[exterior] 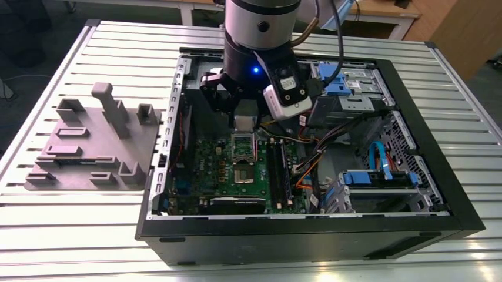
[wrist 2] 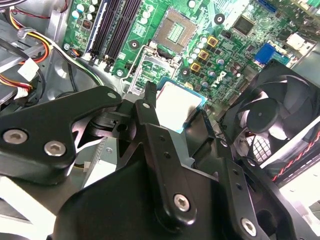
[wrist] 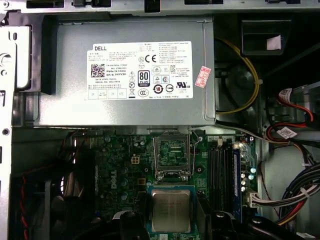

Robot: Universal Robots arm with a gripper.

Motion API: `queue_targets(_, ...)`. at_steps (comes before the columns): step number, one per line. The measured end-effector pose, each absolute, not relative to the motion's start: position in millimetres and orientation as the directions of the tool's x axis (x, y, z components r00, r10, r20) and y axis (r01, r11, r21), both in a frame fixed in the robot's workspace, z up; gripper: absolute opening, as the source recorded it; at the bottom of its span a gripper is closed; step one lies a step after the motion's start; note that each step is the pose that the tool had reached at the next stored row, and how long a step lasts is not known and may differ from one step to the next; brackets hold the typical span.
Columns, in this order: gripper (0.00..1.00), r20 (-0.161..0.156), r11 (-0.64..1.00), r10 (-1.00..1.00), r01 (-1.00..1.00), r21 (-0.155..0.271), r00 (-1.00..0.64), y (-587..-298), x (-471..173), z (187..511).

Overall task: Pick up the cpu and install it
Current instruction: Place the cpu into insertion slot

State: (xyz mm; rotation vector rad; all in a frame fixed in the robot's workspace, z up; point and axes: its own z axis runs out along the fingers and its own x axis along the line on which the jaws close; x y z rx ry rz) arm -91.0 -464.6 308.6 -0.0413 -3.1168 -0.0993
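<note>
Gripper [exterior: 244,119] hung low inside the open computer case [exterior: 314,238], pressed closed on the cpu [wrist: 171,210], which sat level between its two dark fingers [wrist 2: 146,102] with its silver top facing up. In both wrist views the fingers bore on two opposite edges of the chip, leaving the metal lid and the other two edges bare. The cpu was clear of the board, held above the green motherboard [wrist: 120,170]. The open socket [wrist: 172,156] lay just beyond the gripper and below it, not directly under the chip. On the other side of the gripper from the socket stood the grey power supply [wrist: 135,80]. The memory slots [wrist 2: 112,25] ran to one side of the gripper and the black fan [wrist 2: 280,110] sat close on the other. Well apart from the gripper, outside the case on the slatted tabletop [exterior: 79,235], rested the grey fixture plate [exterior: 86,153].

Judging by its look, the chip was light, stiff and thin, so little squeeze would be needed to carry it. The smooth lid and narrow rim would offer little purchase, and an off-centre pinch could let it tilt. Its underside, and the contacts in the socket, were probably the fragile parts. The thin side edges, as gripped, seemed the right place to hold. The chip would need to stay flat and square to the socket rather than being dragged or pressed at an angle.
</note>
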Motion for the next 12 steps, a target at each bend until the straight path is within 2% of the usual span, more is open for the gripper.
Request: queue_targets(12,0.47,0.024,0.998,0.026,0.027,0.063,-0.999,-464.6,-91.0,305.8)
